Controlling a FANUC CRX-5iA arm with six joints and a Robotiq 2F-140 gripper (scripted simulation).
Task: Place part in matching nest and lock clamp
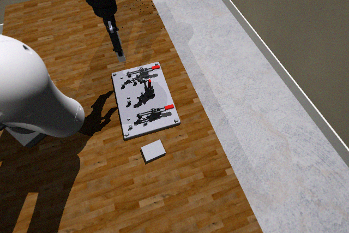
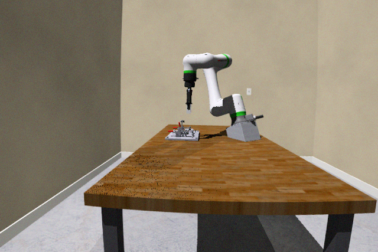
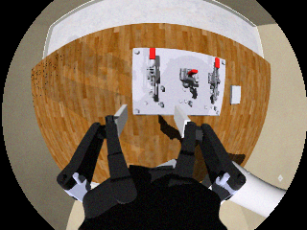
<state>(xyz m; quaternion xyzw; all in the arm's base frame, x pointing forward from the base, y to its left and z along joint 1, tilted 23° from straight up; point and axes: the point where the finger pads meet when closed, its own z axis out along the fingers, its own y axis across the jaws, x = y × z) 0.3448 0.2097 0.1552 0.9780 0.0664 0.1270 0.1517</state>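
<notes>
The grey fixture plate [image 1: 145, 99] lies on the wooden table and carries three nests with red-handled clamps. The far clamp [image 1: 155, 67] and the near clamp [image 1: 168, 107] have their handles lying down. The middle clamp [image 1: 149, 82] has its handle standing upright. The part, a flat grey block [image 1: 152, 150], lies on the table just in front of the plate; it also shows in the wrist view [image 3: 236, 95], right of the plate [image 3: 177, 83]. My gripper [image 3: 151, 111] [image 1: 121, 55] hangs high above the table behind the plate, partly open and empty.
The robot's base [image 2: 243, 130] stands on the table beside the fixture [image 2: 182, 137]. The table's right edge [image 1: 197, 89] runs close to the plate, with grey floor beyond it.
</notes>
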